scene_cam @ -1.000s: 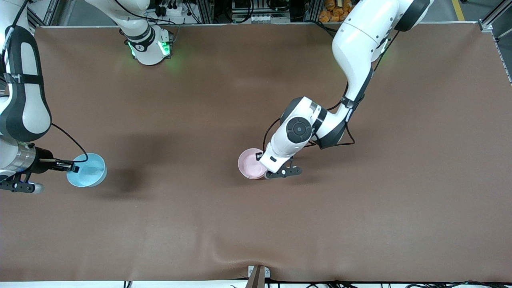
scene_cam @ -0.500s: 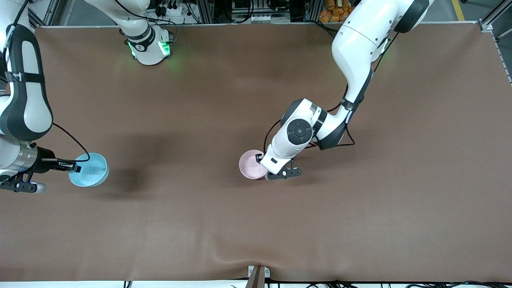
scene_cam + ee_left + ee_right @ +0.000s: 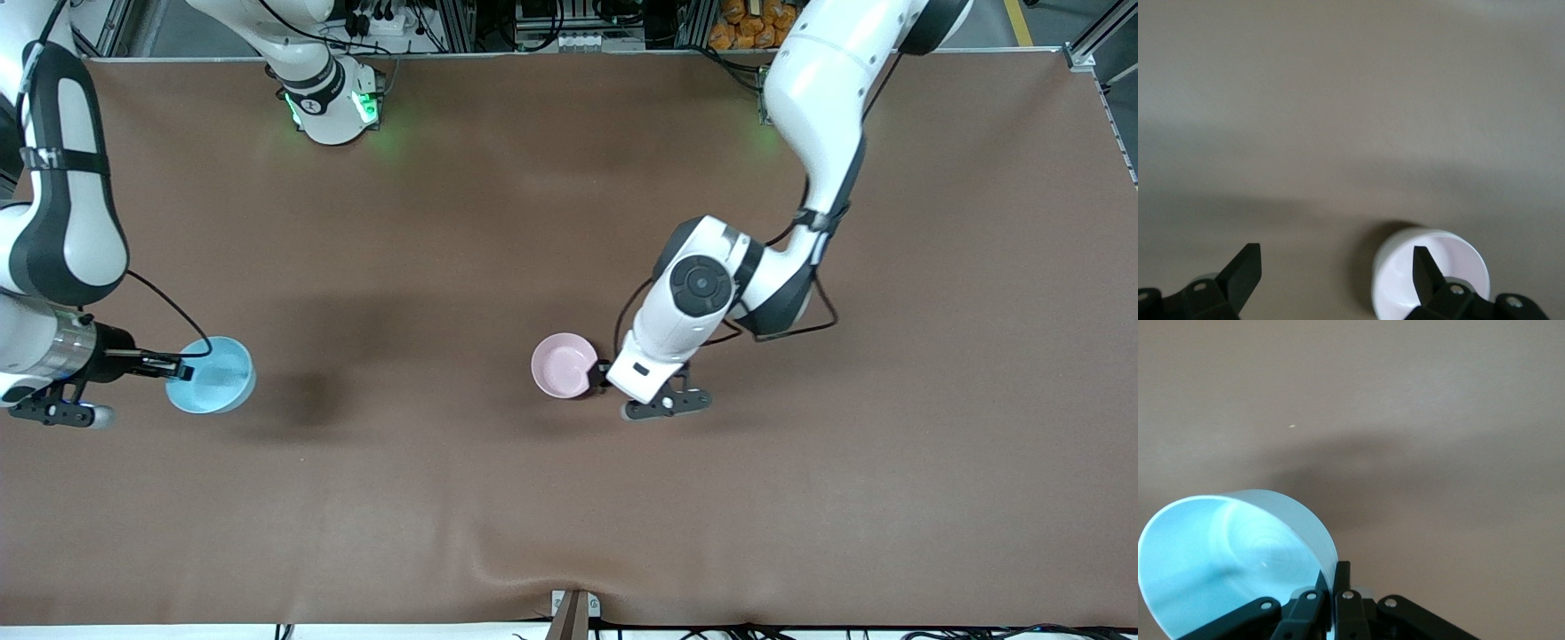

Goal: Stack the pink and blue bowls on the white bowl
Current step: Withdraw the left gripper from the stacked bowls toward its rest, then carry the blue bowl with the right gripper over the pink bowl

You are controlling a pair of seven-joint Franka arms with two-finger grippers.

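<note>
The pink bowl (image 3: 563, 364) sits upright on the brown table near its middle. In the left wrist view it (image 3: 1398, 280) looks whitish outside and pale pink inside. No separate white bowl shows; I cannot tell whether one lies under the pink bowl. My left gripper (image 3: 606, 373) is open and empty, just beside the pink bowl toward the left arm's end; its fingers (image 3: 1245, 267) stand wide apart. My right gripper (image 3: 178, 368) is shut on the rim of the blue bowl (image 3: 213, 375) and holds it over the table at the right arm's end. The right wrist view shows this grip (image 3: 1336, 577) on the blue bowl (image 3: 1225, 567).
The brown table cover (image 3: 569, 498) has a wrinkle at its edge nearest the front camera. The right arm's base (image 3: 331, 102) stands at the edge farthest from that camera. Nothing else lies on the table.
My left gripper has let go of the pink bowl and drawn back toward the left arm's end; the bowl stays put. My right gripper has carried the blue bowl a little toward the middle.
</note>
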